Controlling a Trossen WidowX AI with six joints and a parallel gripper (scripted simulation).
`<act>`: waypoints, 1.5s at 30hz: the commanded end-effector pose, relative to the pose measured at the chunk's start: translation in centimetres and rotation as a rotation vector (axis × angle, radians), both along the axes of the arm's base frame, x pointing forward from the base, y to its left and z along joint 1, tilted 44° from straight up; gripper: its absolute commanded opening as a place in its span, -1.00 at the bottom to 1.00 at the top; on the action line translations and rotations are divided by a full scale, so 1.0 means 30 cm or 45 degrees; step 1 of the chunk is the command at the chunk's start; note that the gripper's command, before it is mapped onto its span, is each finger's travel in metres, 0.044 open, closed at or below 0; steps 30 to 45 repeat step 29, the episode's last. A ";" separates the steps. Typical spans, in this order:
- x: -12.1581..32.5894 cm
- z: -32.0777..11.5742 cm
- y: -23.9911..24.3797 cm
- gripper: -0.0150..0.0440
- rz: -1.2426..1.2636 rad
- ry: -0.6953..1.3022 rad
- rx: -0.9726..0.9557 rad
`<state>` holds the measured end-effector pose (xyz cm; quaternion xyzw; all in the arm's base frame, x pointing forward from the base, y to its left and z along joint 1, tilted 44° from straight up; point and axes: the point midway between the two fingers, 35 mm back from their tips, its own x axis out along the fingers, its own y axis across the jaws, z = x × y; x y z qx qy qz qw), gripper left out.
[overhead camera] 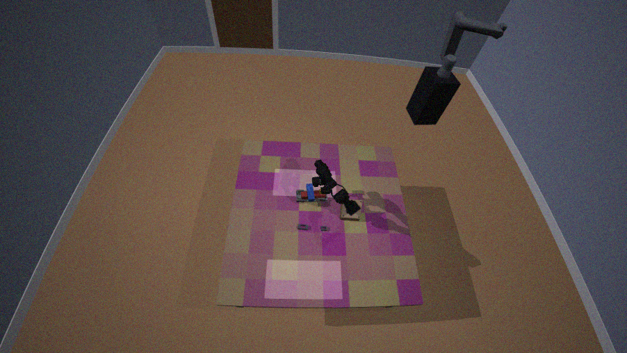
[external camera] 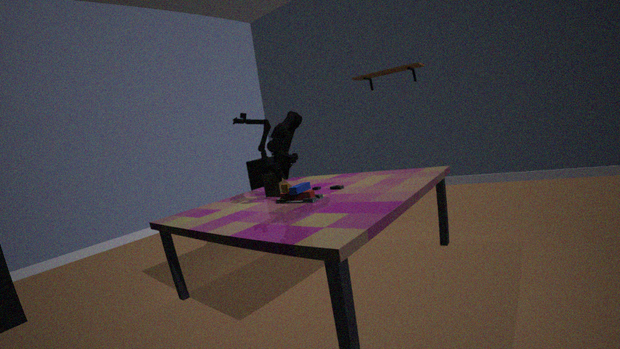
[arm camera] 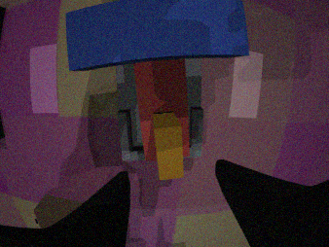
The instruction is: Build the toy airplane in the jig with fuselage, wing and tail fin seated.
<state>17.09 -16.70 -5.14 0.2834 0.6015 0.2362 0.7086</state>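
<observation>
The red fuselage [overhead camera: 304,196] [external camera: 308,194] [arm camera: 167,92] lies in the grey jig [overhead camera: 299,192] [arm camera: 127,78]. The blue wing [overhead camera: 310,192] [external camera: 299,187] [arm camera: 156,31] lies across the top of the fuselage. The yellow tail fin [external camera: 284,187] [arm camera: 169,156] is on the fuselage's tail end; whether it sits fully down on it is too small to tell. My gripper [arm camera: 173,173] is open, with its two black fingertips apart on either side of the fin's near end and space between them and the fin. The tabs and sockets are hidden.
Two small dark grey holders [overhead camera: 303,226] [overhead camera: 324,228] lie on the patterned table [overhead camera: 287,245] beside the jig. They also show behind the airplane in the exterior view. The arm's base plate [overhead camera: 349,217] is to the right of the jig in the top view.
</observation>
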 end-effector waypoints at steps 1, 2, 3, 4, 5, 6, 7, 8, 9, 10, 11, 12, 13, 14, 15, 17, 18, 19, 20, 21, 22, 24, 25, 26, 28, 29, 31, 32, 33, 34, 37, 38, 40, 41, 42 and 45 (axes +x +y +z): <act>-0.028 0.101 -0.095 0.39 -0.009 -0.016 -0.034; -0.028 0.101 -0.095 0.39 -0.009 -0.016 -0.034; -0.028 0.101 -0.095 0.39 -0.009 -0.016 -0.034; -0.024 0.099 -0.099 0.39 -0.009 -0.016 -0.034; -0.017 0.095 -0.105 0.39 -0.009 -0.017 -0.034; -0.014 0.093 -0.108 0.39 -0.009 -0.017 -0.034; -0.014 0.093 -0.108 0.39 -0.009 -0.017 -0.034; -0.014 0.093 -0.108 0.39 -0.009 -0.017 -0.034; -0.014 0.093 -0.108 0.39 -0.009 -0.017 -0.034; -0.014 0.093 -0.108 0.39 -0.009 -0.017 -0.034; -0.014 0.093 -0.108 0.39 -0.009 -0.017 -0.034; -0.014 0.093 -0.108 0.39 -0.009 -0.017 -0.034; -0.014 0.093 -0.108 0.39 -0.009 -0.017 -0.034; -0.013 0.095 -0.106 0.39 -0.009 -0.017 -0.034; -0.013 0.095 -0.106 0.39 -0.009 -0.017 -0.034; -0.013 0.095 -0.106 0.39 -0.009 -0.017 -0.034; -0.013 0.095 -0.106 0.39 -0.009 -0.017 -0.034; -0.013 0.095 -0.106 0.39 -0.009 -0.017 -0.034; -0.013 0.095 -0.106 0.39 -0.009 -0.017 -0.034; -0.013 0.095 -0.106 0.39 -0.009 -0.017 -0.034; -0.013 0.095 -0.106 0.39 -0.009 -0.017 -0.034; -0.011 0.095 -0.107 0.39 -0.009 -0.017 -0.034; -0.011 0.095 -0.107 0.39 -0.009 -0.017 -0.034; -0.011 0.095 -0.107 0.39 -0.009 -0.017 -0.034; -0.011 0.095 -0.107 0.39 -0.009 -0.017 -0.034; -0.011 0.095 -0.107 0.39 -0.009 -0.017 -0.034; -0.011 0.095 -0.107 0.39 -0.009 -0.017 -0.034; -0.011 0.095 -0.107 0.39 -0.009 -0.017 -0.034; -0.011 0.095 -0.107 0.39 -0.009 -0.017 -0.034; -0.011 0.095 -0.107 0.39 -0.009 -0.017 -0.034; -0.011 0.095 -0.107 0.39 -0.009 -0.017 -0.034; -0.011 0.095 -0.107 0.39 -0.009 -0.017 -0.034; -0.011 0.095 -0.107 0.39 -0.009 -0.017 -0.034; -0.011 0.095 -0.107 0.39 -0.009 -0.017 -0.034; -0.011 0.095 -0.107 0.39 -0.009 -0.017 -0.034; -0.011 0.095 -0.107 0.39 -0.009 -0.017 -0.034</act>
